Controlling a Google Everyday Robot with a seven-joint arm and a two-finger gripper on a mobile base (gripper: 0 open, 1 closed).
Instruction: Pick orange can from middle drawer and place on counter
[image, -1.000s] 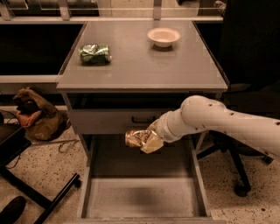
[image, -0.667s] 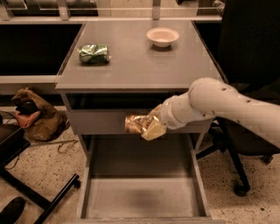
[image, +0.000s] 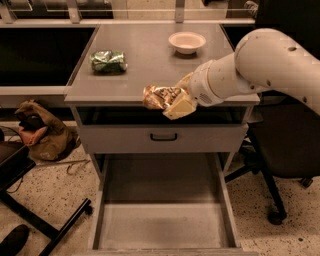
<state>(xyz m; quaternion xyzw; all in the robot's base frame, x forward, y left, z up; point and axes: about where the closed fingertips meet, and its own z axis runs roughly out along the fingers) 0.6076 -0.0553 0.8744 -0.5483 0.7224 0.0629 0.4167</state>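
Gripper (image: 171, 101), fingers clamped on the orange can (image: 158, 96), has risen clear of the middle drawer (image: 160, 222) to the counter (image: 150, 60) front edge — only placement remains.

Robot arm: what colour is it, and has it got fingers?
The arm is creamy white, fat and round like a tube, with small dark dots on its big joint. No loose cables show. Its gripper, at the front edge of the counter, has flat, pale yellowish fingers.
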